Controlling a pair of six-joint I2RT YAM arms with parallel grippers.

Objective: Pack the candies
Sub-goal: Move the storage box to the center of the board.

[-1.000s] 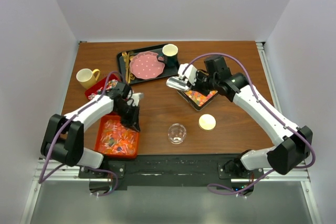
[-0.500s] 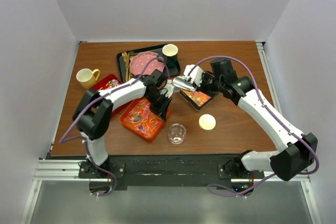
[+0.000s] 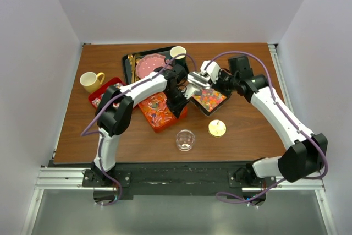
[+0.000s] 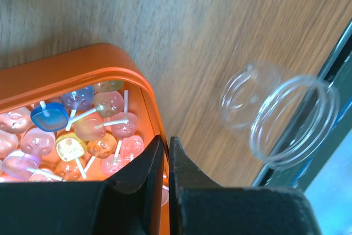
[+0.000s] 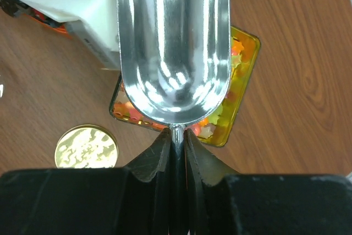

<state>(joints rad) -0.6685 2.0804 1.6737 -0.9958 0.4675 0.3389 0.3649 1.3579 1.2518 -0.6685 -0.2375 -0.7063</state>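
The left gripper point(image 4: 166, 146) is clenched on the rim of the orange tray point(image 4: 82, 64). The stick candies point(image 4: 91, 127) lie just beside its fingertips, and the clear jar point(image 4: 280, 116) stands apart on their other side. The right gripper point(image 5: 176, 134) grasps the stem of an empty metal scoop point(image 5: 173, 42), which hangs over a dish point(image 5: 234, 119) of tiny yellow-orange candies point(image 5: 237, 59). This looks like setting up to scoop. The next move calls for dipping the scoop into candies, then tipping it over the jar.

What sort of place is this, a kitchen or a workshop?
Likely a robotics test booth, not a kitchen: plain white walls box in one wooden table, the left arm and right arm are bolted at its near edge, and candies sit staged in trays.
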